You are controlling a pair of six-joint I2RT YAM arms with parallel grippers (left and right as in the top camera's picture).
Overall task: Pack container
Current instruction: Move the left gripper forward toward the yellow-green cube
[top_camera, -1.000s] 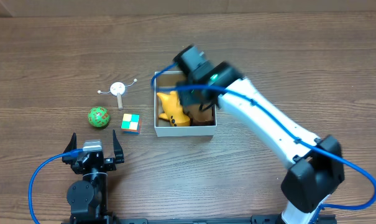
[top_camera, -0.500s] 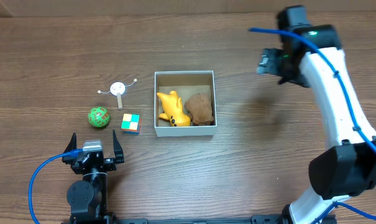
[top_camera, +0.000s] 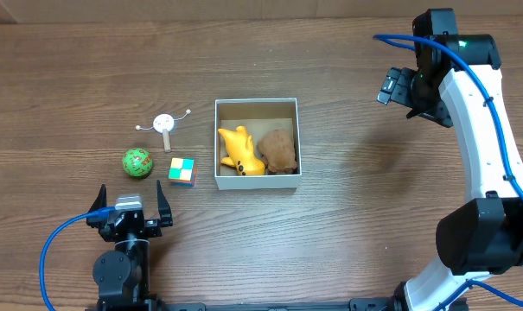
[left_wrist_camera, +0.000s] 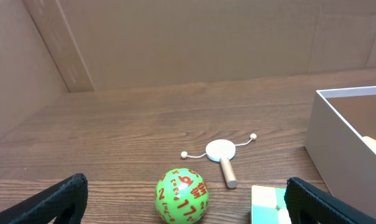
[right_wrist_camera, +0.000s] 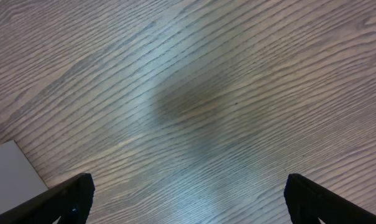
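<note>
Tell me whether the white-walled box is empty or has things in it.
Partly full: the small square white-walled box holds a yellow animal toy and a brown lumpy toy, with bare cardboard floor showing beyond them.

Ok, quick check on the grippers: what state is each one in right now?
Left gripper: open, holding nothing.
Right gripper: open, holding nothing.

Wood-grain table (top_camera: 347,216); brown cardboard wall (left_wrist_camera: 194,37) behind.
</note>
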